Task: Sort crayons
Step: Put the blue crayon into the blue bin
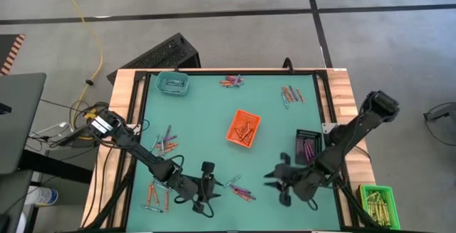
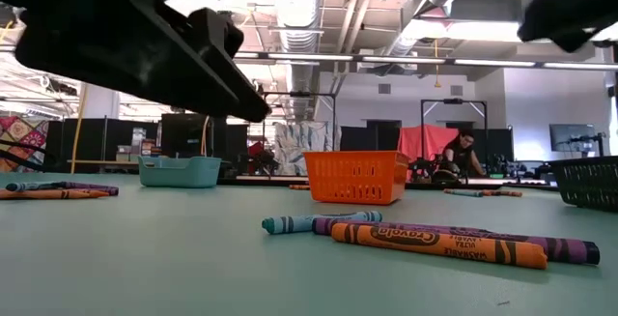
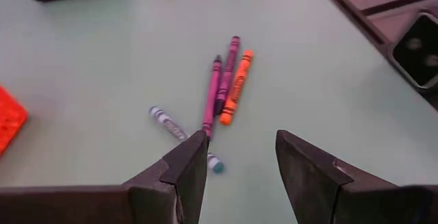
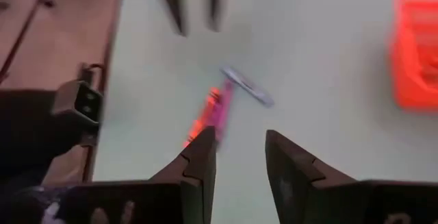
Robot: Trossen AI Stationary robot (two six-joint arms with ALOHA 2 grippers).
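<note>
Down near the table's six o'clock edge, the left gripper and right gripper face each other, both with fingers apart and holding nothing. Between them lies a small cluster of crayons: an orange one, two purple-pink ones and a blue-grey one. An orange basket sits near the centre, a teal tray at eleven o'clock, and a dark tray at four o'clock. More crayons are scattered at seven, twelve and one o'clock.
</note>
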